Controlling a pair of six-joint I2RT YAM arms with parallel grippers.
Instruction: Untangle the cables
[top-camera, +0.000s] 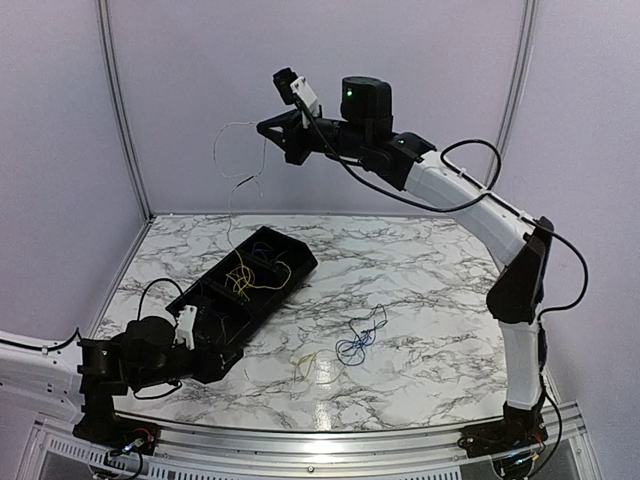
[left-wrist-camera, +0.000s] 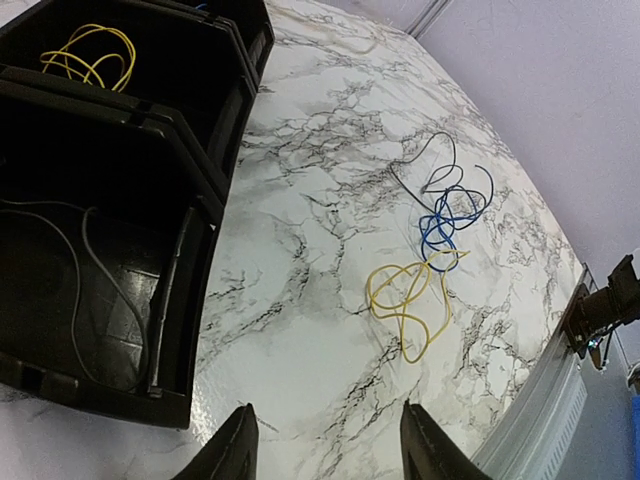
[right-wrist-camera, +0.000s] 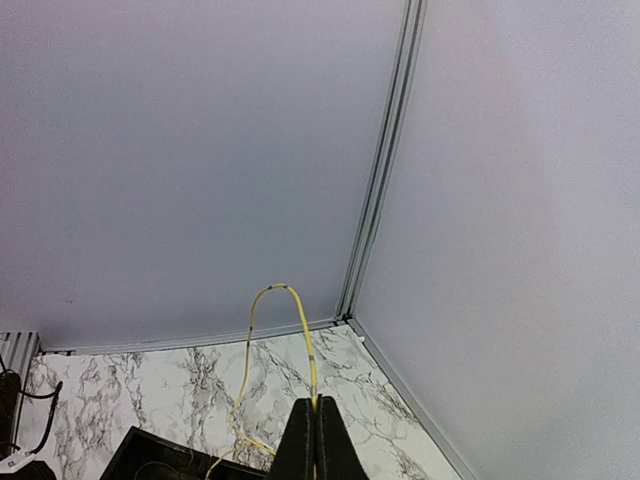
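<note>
Over the marble counter (top-camera: 430, 262), my right fingers (right-wrist-camera: 304, 446) clamp a yellow strand (right-wrist-camera: 249, 335) held high, my left fingers (left-wrist-camera: 236, 452) stand apart and empty by the black tray (left-wrist-camera: 222, 125) holding sorted cables (left-wrist-camera: 90, 60), while a blue-yellow tangle (top-camera: 358, 345), seemingly knotted, waits on the counter.

1. This is a robotics lab test cell: the left arm (top-camera: 130, 360) and right arm (top-camera: 500, 230) are bolted to an aluminium rail (top-camera: 330, 440) along the table's near edge.
2. Plain pale panel walls (top-camera: 200, 100), held in aluminium profile posts (top-camera: 118, 110), close the bench in at the back and both sides.
3. A marble-patterned tabletop (top-camera: 420, 270) is the work surface, and a small camera (top-camera: 295, 90) sits on the right arm's wrist.
</note>
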